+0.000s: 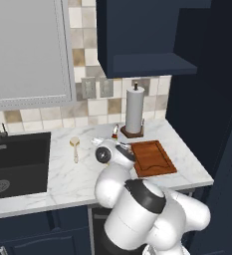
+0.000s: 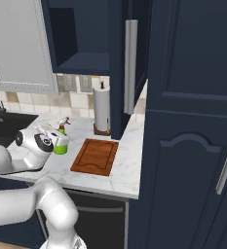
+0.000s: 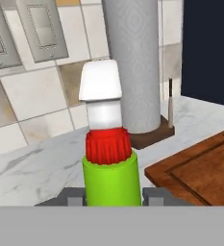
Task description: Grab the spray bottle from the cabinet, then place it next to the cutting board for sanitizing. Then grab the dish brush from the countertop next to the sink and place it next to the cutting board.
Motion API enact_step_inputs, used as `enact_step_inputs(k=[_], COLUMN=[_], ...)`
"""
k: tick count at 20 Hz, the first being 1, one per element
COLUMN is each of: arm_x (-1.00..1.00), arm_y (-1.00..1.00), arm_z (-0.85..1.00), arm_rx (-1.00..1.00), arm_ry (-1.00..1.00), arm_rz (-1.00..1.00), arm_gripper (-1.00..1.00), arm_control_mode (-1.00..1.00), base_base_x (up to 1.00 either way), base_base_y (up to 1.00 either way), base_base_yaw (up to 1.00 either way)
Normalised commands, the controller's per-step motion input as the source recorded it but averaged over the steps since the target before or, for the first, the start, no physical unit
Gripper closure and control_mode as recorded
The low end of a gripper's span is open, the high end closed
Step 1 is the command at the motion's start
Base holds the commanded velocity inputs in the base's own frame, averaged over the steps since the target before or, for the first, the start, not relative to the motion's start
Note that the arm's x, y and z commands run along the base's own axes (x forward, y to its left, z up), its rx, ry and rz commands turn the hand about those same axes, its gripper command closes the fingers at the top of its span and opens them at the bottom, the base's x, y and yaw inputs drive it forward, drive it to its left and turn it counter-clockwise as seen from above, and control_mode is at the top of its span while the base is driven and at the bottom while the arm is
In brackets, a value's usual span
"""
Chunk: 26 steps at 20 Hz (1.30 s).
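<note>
Spray bottle (image 3: 111, 178), upright and clasped between the tool's (image 3: 112, 198) fingers, stood just left of the cutting board (image 3: 200, 166) on the worktop (image 1: 77, 174), presumably positioned for sanitizing.

Flat, even rendered light with no clear source. The countertop (image 1: 77, 174) reads bright and free of glare; the navy cabinet (image 1: 137, 35) and sink (image 1: 15, 164) fall nearly black. Shadows are faint, perhaps one soft patch beneath the paper-towel roll (image 1: 134, 110). Edges look slightly soft and pixelated; straight lines stay unbent at the borders.
</note>
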Motion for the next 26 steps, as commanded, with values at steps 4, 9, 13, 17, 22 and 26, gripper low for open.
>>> enact_step_inputs(k=[4, 9, 13, 17, 22, 26], arm_x=[0.09, 0.08, 0.00, 0.00, -0.01, -0.24], arm_y=[-0.07, -0.01, 0.00, 0.00, 0.00, 0.00], arm_z=[0.00, -0.15, -0.38, -0.46, -0.02, 0.00], arm_rx=[0.01, 0.00, 0.00, -0.02, 0.00, 0.00], arm_ry=[-0.01, 0.00, 0.00, 0.00, 0.00, -0.02], arm_rz=[-0.14, -0.14, -0.10, -0.08, -0.09, -0.06], arm_gripper=[1.00, 1.00, 1.00, -1.00, -1.00, -1.00], arm_control_mode=[-1.00, -1.00, -1.00, -1.00, -1.00, -1.00], base_base_x=[0.00, 0.00, 0.00, 0.00, 0.00, 0.00], base_base_y=[0.00, 0.00, 0.00, 0.00, 0.00, 0.00], base_base_yaw=[0.00, 0.00, 0.00, 0.00, 0.00, 0.00])
